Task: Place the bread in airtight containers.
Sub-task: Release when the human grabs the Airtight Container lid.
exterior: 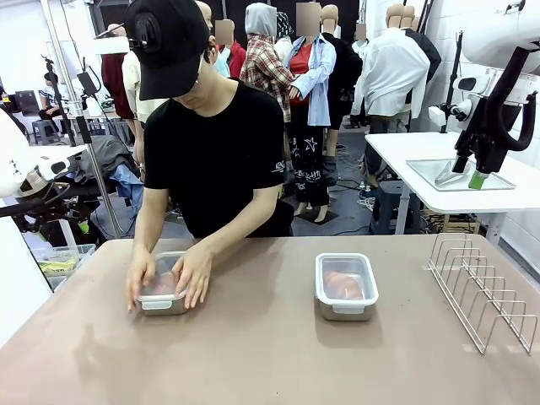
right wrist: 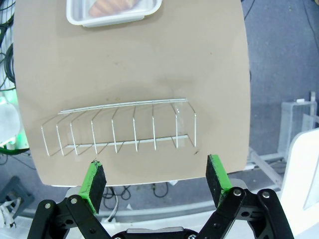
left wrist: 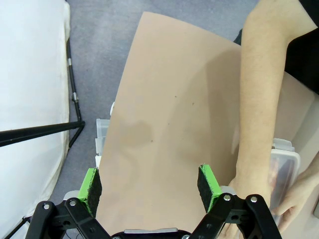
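Observation:
Two steel containers sit on the brown table. The left container is under both of a person's hands, which press on its clear lid; bread shows faintly between them. The right container stands alone with its lid on and a croissant inside; its lid edge and bread are at the top of the right wrist view. My left gripper hangs open above the table beside the person's forearm and the left container. My right gripper is open high above the table's edge.
A wire rack stands at the table's right end, below my right gripper. A clear plastic bin sits off the table's left side. A white table with a flat tray stands behind on the right.

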Available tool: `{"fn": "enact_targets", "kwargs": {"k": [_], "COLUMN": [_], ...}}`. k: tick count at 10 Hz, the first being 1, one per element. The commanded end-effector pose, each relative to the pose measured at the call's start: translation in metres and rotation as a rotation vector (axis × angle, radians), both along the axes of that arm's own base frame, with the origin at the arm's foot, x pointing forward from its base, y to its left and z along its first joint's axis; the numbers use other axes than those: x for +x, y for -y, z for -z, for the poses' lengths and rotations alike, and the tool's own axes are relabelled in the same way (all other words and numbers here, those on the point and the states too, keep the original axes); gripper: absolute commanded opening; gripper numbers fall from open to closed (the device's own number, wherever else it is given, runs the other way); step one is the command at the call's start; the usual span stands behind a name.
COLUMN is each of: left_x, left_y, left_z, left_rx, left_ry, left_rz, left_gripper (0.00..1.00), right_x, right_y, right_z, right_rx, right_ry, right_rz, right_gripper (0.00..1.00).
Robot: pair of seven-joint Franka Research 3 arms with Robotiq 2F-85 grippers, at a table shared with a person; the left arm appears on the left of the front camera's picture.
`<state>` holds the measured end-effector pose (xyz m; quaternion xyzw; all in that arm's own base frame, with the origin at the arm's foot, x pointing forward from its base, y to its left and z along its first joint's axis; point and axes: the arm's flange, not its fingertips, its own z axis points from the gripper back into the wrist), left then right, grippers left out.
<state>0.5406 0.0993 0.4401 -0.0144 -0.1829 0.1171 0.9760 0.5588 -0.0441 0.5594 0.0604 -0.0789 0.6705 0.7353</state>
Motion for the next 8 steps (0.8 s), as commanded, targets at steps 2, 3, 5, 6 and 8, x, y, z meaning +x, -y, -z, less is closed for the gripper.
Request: {"fn": "enact_targets", "kwargs": {"k": [2, 3, 5, 6, 8], "left_x": [-0.0005, -0.0005, -0.0005, -0.0005, -0.0005], "left_y": [-0.0013, -0.0013, -0.0013, -0.0013, -0.0013], "left_z": [-0.0017, -0.0017, -0.0017, -0.0017, -0.0017], "left_rx": [0.011, 0.011, 0.011, 0.011, 0.011], "left_ry": [0.004, 0.004, 0.004, 0.004, 0.004], "left_rz": [0.000, 0.000, 0.000, 0.000, 0.000], "left_gripper": [1.00, 1.00, 1.00, 1.00, 1.00], "right_x": [0.0000, 0.0000, 0.0000, 0.0000, 0.0000], "right_y": [-0.0023, -0.0023, -0.0023, -0.0023, -0.0023], "right_z": [-0.0002, -0.0002, -0.0002, -0.0002, -0.0002], "right_rx": [-0.016, -0.016, -0.016, -0.016, -0.016], "right_ry": [-0.016, -0.016, -0.016, -0.016, -0.016], "right_rz": [0.013, 0.013, 0.013, 0.013, 0.013], "right_gripper": [1.00, 1.00, 1.00, 1.00, 1.00]}}
